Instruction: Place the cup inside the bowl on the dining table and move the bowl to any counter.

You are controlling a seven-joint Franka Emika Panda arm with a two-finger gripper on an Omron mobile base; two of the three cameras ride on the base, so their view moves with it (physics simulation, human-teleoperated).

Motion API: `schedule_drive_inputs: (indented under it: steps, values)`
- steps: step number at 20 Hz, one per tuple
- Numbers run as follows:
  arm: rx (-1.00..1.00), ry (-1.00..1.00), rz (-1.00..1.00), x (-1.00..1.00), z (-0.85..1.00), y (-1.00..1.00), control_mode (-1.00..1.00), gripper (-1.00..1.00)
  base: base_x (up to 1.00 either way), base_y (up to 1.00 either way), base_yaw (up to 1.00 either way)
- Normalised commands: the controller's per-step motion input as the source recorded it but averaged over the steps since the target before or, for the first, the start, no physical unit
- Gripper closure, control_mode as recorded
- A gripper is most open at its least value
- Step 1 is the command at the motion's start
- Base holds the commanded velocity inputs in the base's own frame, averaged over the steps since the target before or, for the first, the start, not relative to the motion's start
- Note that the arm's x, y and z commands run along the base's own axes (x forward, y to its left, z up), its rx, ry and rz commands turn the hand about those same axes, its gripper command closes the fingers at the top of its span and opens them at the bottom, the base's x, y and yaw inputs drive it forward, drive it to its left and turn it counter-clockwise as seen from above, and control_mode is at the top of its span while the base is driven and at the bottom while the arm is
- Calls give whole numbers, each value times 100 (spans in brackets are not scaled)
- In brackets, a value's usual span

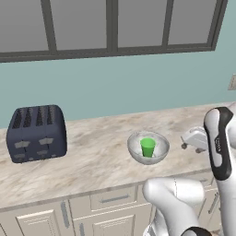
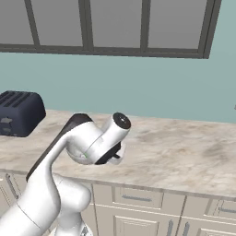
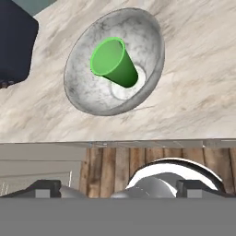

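Observation:
The pale speckled bowl rests on the counter, right of the toaster, with the green cup standing upright inside it. In the hand view the bowl is seen from above, and the cup stands on its bottom. My gripper hovers to the right of the bowl, apart from it, near the counter's front edge. Its fingertips stand wide apart with nothing between them, so the gripper is open. The dining table is out of view.
A dark four-slot toaster stands at the counter's left, well apart from the bowl. Cream cabinet fronts run below the counter's edge. A teal wall with windows backs it. Bare worktop stretches to the right.

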Motion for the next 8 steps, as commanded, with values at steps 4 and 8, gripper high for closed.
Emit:
schedule_drive_inputs:
  steps: [4,8]
  values:
    - [-6,-2,0,-40,31,0,-100,-100,0,0,0]
    - [-4,0,0,-44,29,0,-100,-100,0,0,0]
